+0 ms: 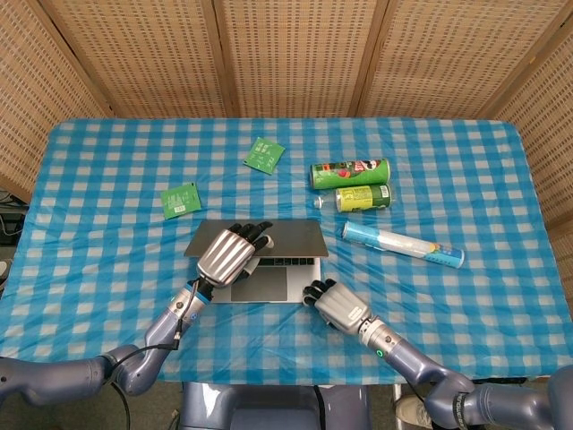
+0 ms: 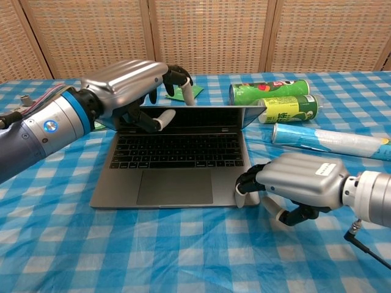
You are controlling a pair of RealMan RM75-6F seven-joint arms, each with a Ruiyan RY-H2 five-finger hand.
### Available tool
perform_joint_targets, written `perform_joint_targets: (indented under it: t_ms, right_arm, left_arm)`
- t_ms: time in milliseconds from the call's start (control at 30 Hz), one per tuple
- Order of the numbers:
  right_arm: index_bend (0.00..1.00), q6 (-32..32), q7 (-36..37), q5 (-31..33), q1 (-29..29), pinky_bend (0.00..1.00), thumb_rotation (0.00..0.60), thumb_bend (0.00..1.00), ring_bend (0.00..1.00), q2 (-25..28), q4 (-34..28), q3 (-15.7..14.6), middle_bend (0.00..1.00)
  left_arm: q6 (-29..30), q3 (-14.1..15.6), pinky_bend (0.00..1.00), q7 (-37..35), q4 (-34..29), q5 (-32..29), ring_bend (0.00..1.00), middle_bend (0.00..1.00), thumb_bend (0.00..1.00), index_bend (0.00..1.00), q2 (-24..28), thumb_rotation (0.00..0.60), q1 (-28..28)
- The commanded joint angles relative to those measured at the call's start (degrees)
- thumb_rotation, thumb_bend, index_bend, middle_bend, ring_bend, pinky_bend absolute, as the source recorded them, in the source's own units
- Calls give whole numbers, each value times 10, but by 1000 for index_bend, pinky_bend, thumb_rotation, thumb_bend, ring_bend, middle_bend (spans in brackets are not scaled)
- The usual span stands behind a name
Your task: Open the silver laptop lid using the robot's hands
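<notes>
The silver laptop (image 1: 269, 269) lies near the table's front, its lid (image 1: 291, 237) raised partway from the base. In the chest view the keyboard (image 2: 177, 149) and trackpad show, with the lid's (image 2: 208, 116) free edge a little above them. My left hand (image 1: 228, 255) grips that edge at its left part, fingers (image 2: 177, 76) over the top and thumb underneath. My right hand (image 1: 336, 305) lies at the base's front right corner, curled fingertips (image 2: 244, 186) pressing down on it.
A green crisp can (image 1: 349, 172), a smaller green can (image 1: 363, 197) and a blue tube (image 1: 403, 244) lie right of the laptop. Two green packets (image 1: 263, 154) (image 1: 181, 199) lie behind and to its left. A wicker screen closes off the back.
</notes>
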Motion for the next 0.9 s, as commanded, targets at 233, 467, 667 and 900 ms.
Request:
perform_joint_targets:
  t_ms: [233, 467, 667, 900]
  right_arm:
    - [341, -9, -14, 13, 7, 349, 600, 936, 221, 4, -9, -5, 321]
    - [344, -22, -32, 28, 16, 351, 600, 933, 222, 6, -18, -9, 323]
    - [345, -23, -45, 36, 22, 352, 600, 930, 222, 6, -25, -11, 323]
    - [345, -26, -57, 48, 26, 352, 600, 929, 222, 4, -23, -15, 323]
  left_arm:
    - [-6, -34, 389, 26, 5, -28, 292, 198, 542, 380, 6, 600, -22]
    - [-22, -65, 374, 35, 20, -76, 292, 198, 540, 378, 13, 600, -39]
    - [-32, -73, 373, 29, 37, -100, 292, 198, 540, 378, 18, 600, -50]
    - [-38, -75, 374, 23, 57, -120, 292, 198, 540, 378, 18, 600, -59]
